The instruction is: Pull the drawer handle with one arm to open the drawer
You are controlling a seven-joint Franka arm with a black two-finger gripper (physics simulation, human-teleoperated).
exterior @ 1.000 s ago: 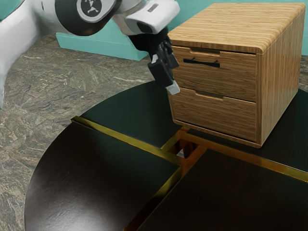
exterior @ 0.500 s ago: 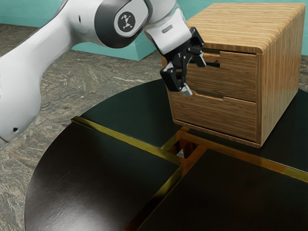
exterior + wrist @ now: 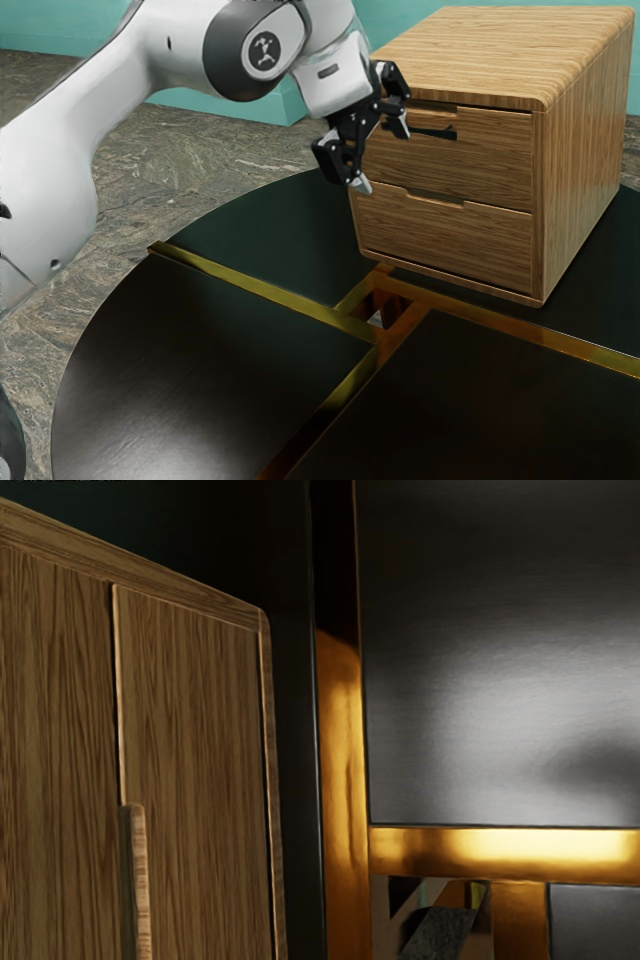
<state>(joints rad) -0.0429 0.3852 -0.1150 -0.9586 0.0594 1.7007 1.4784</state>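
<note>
Plainly grained wooden drawer (image 3: 480, 155), slim black handle (image 3: 436, 131)

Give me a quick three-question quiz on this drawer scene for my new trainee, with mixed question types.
1. True or false: the cabinet has three drawers.
2. The pincer is nearest: A) the black handle of the upper drawer; B) the gold strips; C) the cabinet's far side.
3. Fill in: the cabinet stands on a dark round ____.
Key: 1 false; 2 A; 3 table.
</note>
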